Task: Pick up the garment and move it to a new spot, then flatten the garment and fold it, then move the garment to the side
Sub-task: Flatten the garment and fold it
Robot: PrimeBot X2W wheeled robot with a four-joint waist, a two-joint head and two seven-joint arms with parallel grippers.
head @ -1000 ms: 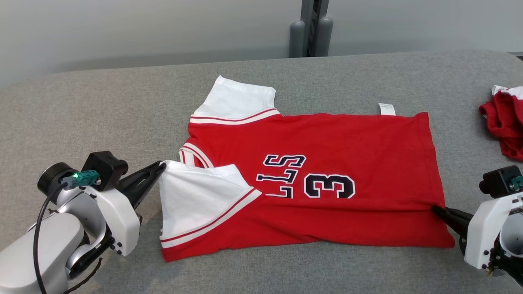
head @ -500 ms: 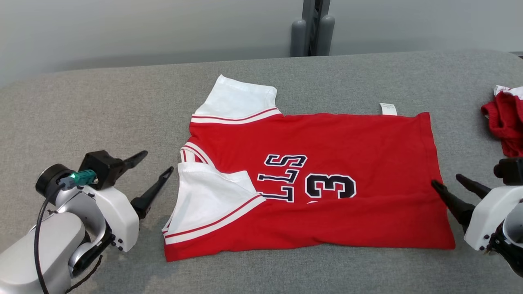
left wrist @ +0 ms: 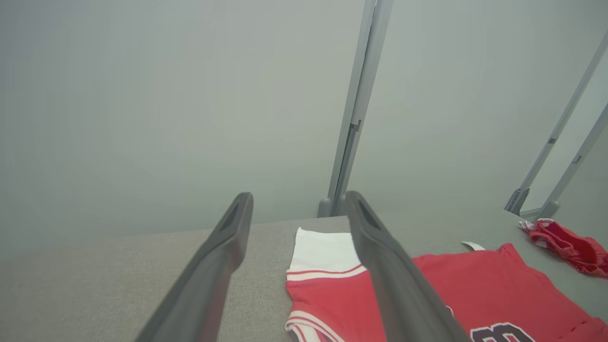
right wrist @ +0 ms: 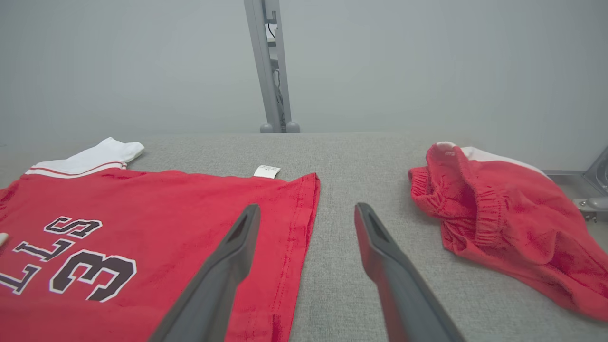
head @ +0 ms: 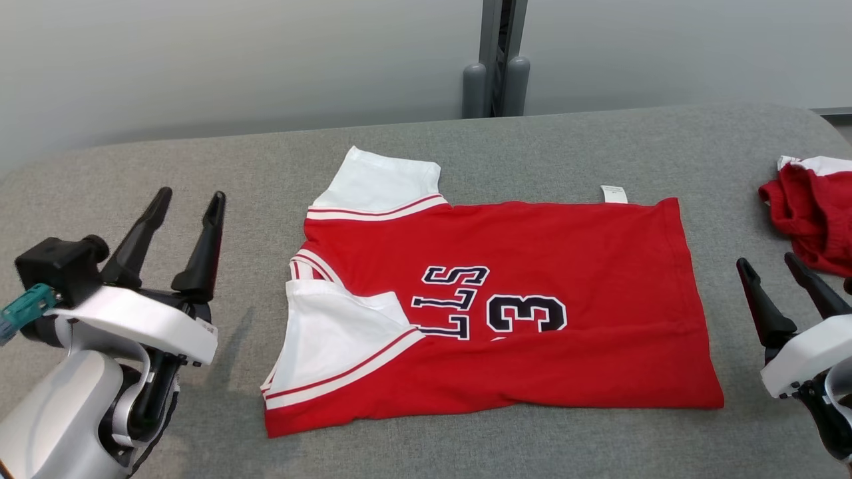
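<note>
The garment [head: 532,279], a red jersey with white sleeves and dark lettering, lies flat on the grey table [head: 219,159], its near long edge folded over with one white sleeve on top. It also shows in the left wrist view [left wrist: 475,289] and the right wrist view [right wrist: 156,213]. My left gripper [head: 188,197] stands open, raised off the table to the left of the jersey, holding nothing. My right gripper [head: 767,261] is open too, just right of the jersey's hem, with nothing between its fingers [right wrist: 237,237].
A crumpled red and white cloth [head: 809,213] lies at the table's right edge, close beside my right gripper, and shows large in the right wrist view [right wrist: 494,223]. A grey post [head: 496,60] rises behind the table's far edge. A pale wall backs the scene.
Both grippers let go of the jersey's folded edge, opened, and drew back and up. The sleeve and hem settled flat. The camera shifted a little.
</note>
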